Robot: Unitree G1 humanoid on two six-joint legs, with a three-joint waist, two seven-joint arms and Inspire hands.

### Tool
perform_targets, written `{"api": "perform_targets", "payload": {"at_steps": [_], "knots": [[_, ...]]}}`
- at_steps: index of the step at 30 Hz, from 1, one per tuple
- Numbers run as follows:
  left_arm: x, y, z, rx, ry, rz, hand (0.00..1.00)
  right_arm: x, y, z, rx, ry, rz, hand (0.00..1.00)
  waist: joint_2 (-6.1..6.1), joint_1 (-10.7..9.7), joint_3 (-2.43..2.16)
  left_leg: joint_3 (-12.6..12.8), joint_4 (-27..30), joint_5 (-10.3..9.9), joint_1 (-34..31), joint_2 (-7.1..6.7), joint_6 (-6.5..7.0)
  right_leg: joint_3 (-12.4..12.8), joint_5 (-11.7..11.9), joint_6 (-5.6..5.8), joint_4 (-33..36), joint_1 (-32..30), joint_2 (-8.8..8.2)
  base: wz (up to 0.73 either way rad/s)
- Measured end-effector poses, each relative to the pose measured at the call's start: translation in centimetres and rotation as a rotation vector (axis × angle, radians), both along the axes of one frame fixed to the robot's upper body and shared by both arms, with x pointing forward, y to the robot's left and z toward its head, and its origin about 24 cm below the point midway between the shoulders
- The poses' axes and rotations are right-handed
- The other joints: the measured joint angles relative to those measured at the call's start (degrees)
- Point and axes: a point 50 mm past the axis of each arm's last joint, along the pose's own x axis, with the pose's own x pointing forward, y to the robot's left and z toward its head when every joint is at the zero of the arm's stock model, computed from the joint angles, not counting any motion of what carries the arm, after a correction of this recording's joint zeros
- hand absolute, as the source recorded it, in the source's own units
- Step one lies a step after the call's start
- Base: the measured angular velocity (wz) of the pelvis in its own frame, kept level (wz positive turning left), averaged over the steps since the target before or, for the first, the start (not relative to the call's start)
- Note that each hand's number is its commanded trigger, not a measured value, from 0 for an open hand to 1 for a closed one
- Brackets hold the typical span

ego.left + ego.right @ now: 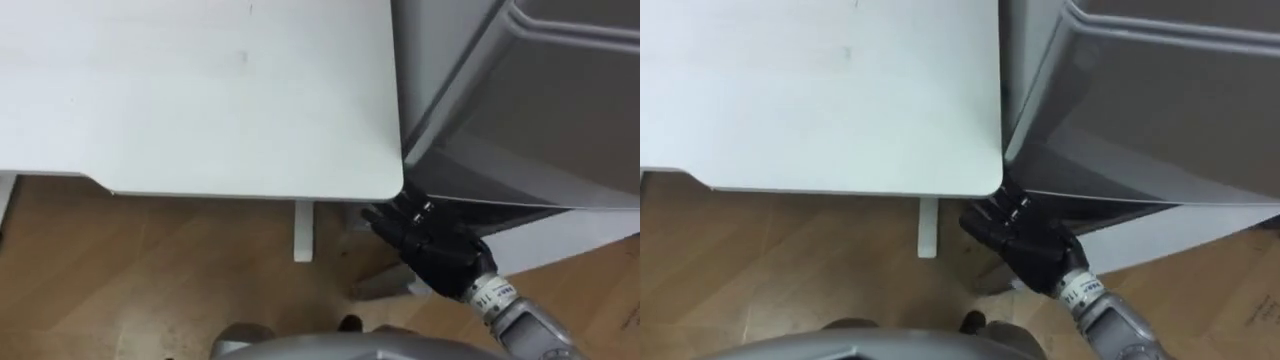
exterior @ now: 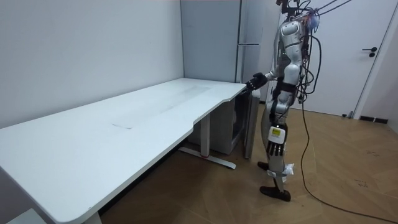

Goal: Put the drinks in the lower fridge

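The robot stood on the wooden floor (image 1: 150, 270) at the rounded corner of the white surface (image 1: 200, 90), which filled the upper left of the head camera's view. It faced the fridge (image 1: 540, 110).

The fridge was a tall, plain grey cabinet directly right of the surface, almost touching that corner. In the room view a horizontal line divided its upper section from its lower one. From the head camera its front showed as smooth grey panels with a raised, bevelled contour.

The right robot hand (image 1: 440, 255), black-fingered, reached in from the lower right to the bottom edge of the grey panel. It sat just below the surface corner and right of the white leg (image 1: 303, 230). Its fingers pointed up and left, partly hidden under that edge. I could not tell whether they gripped the edge or only touched it.
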Motion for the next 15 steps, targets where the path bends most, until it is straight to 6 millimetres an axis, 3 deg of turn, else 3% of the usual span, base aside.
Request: {"api": "perform_targets", "payload": {"at_steps": [5, 10, 15], "knots": [[0.44, -0.35, -0.09, 0.002, -0.026, 0.048, 0.0, 0.07, -0.36, -0.01, 0.004, 0.018, -0.012, 0.0, 0.5, 0.4, 0.27, 0.8, -0.7, 0.0, 1.2, 0.0, 0.0, 0.0, -0.1, 0.1, -0.1, 0.9, -0.02, 0.0], [0.35, -0.06, -0.04, 0.045, -0.019, 0.054, 0.0, 0.29, -0.78, 0.12, -0.002, 0.014, -0.024, 0.0, 1.71, 0.9, 0.06, 0.8, -1.6, -0.1, 1.1, 0.2, 0.01, -0.3, -0.2, -0.06, 0.2, 0.6, 0.1, 0.04], [0.51, 0.03, -0.03, 0.066, -0.026, 0.054, 0.0, 0.52, -0.66, 0.15, -0.011, 0.013, -0.001, 0.0, 1.09, 0.8, -0.05, 0.8, -1.3, 0.0, 1.0, 0.34, -0.23, -0.2, -0.4, -0.32, 0.3, 0.5, 0.22, 0.0]]}}
